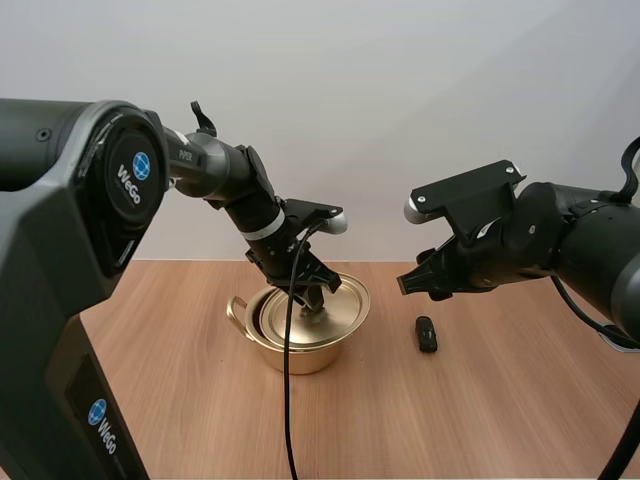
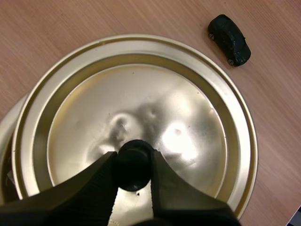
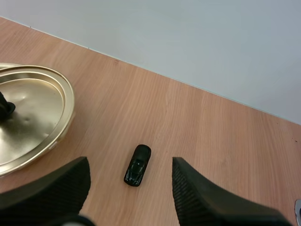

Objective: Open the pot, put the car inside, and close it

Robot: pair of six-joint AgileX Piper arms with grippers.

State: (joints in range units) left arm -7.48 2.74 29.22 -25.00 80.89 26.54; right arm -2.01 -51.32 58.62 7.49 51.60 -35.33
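- The left gripper point(image 2: 133, 159) pinches the small black round knob point(image 2: 134, 167) of the shiny gold metal lid point(image 2: 141, 94). To my eye, the lid should rise straight and level until clear of the round gold metal pot point(image 1: 305, 358), then go toward the desk's left edge.
- The right gripper point(image 1: 420, 285) hovers with its fingers spread. The little black toy car point(image 3: 138, 165) lies on the wooden desk point(image 1: 480, 400) just beyond them, in line with their gap, between the pot and the desk's right edge.

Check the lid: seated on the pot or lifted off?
Seated on the pot. The left end effector pinches the knob; the lid rests tilted and offset, baring the pot rim.
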